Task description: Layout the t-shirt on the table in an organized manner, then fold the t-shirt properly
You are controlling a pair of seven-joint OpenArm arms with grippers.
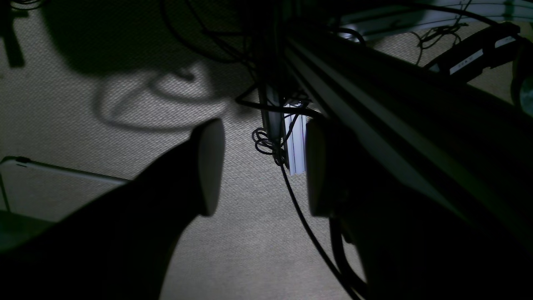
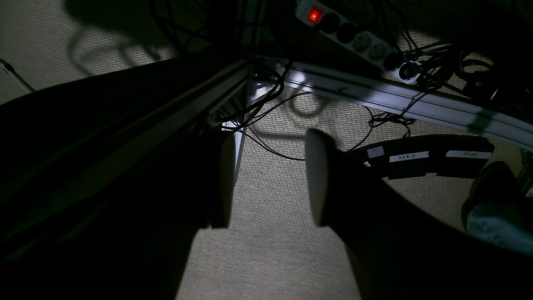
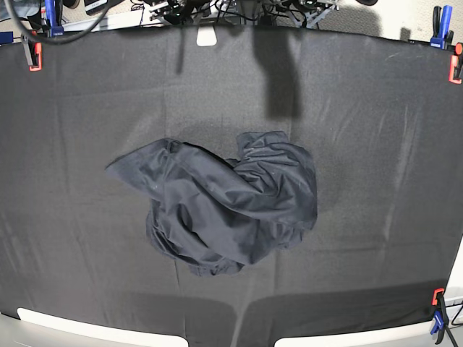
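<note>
we see the t-shirt (image 3: 224, 206) lying crumpled in a heap near the middle of the counter (image 3: 376, 144). our left gripper (image 1: 260, 168) and right gripper (image 2: 270, 179) hang over the carpeted floor (image 2: 266, 250), both partly open and holding nothing.

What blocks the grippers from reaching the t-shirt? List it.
Nothing visible does. The t-shirt lies crumpled alone mid-table, bare black cloth all around. Both the left gripper and right gripper hang open over carpet, beside the table frame.
</note>
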